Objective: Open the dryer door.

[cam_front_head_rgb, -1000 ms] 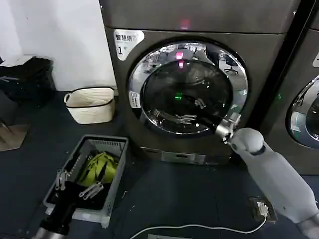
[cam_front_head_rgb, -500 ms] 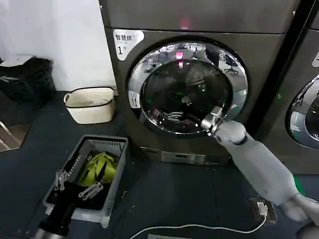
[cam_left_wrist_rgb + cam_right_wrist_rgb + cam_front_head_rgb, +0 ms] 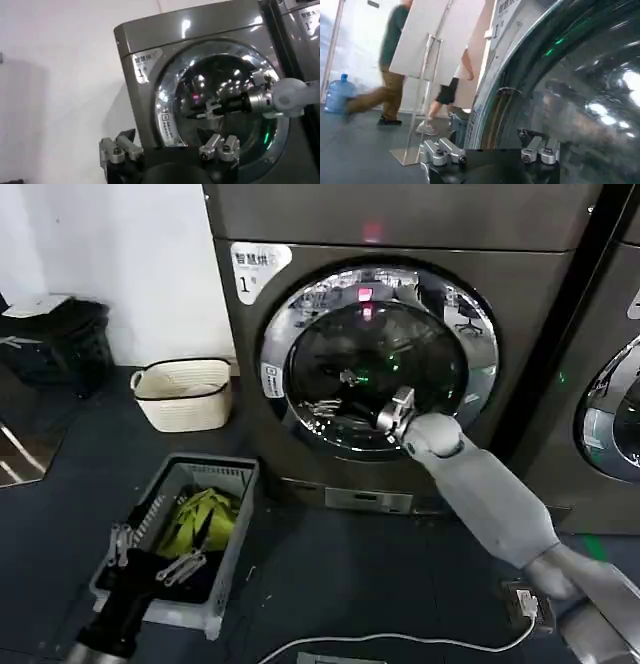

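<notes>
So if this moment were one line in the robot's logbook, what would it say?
dryer door: closed | right gripper: open, at door glass | left gripper: open, low over grey bin | step: door not yet opened

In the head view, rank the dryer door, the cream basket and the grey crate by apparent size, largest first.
1. Dryer door, clearly largest.
2. Grey crate, though it sits nearer the camera, which may inflate it.
3. Cream basket, smallest as seen, and farther back than the crate.

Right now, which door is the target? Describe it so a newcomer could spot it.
Find the dryer, the dark grey machine with the white "1" sticker, beside the white wall. The dryer door is the chrome-ringed round glass on its front, with the right pincer against it. The neighbouring machine's similar door sits cut off at the edge.
</notes>
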Action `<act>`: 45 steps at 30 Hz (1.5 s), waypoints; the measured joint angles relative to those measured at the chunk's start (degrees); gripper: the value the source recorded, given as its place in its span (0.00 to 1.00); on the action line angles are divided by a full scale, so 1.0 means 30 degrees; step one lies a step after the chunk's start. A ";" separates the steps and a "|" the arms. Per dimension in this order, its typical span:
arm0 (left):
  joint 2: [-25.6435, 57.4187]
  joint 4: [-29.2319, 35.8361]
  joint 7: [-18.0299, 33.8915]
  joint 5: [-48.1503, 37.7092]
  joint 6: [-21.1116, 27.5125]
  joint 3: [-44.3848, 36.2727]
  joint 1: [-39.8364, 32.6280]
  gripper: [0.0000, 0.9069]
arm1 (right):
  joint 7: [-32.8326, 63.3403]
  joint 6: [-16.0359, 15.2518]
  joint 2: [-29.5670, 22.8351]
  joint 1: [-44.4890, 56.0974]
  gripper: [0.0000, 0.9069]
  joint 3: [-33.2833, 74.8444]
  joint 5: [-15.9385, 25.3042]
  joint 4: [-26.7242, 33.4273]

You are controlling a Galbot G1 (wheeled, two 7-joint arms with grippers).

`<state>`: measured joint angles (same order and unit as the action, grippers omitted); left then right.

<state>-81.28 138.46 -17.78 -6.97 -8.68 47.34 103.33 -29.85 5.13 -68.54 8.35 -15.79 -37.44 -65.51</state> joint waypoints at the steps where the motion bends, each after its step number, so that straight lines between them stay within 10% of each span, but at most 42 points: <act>1: 0.0002 0.0001 -0.0001 0.0000 0.0000 0.0004 -0.0002 1.00 | -0.0014 -0.0015 -0.0135 -0.0062 1.00 -0.0057 -0.0001 0.0135; 31: -0.0135 0.0494 -0.0055 -0.0042 0.0016 0.0006 0.0239 1.00 | -0.1553 -0.0297 -0.1972 -0.0827 1.00 -0.1197 -0.0153 0.1718; 45: 0.0111 0.0051 -0.0063 -0.0616 0.0336 0.0247 -0.0403 1.00 | -0.5805 -0.1524 0.0031 -0.0580 1.00 -0.1758 -0.2807 -0.0533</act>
<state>-80.95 138.62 -17.97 -8.81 -7.67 48.08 102.13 -47.27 0.55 -68.45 6.61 -21.07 -45.86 -67.11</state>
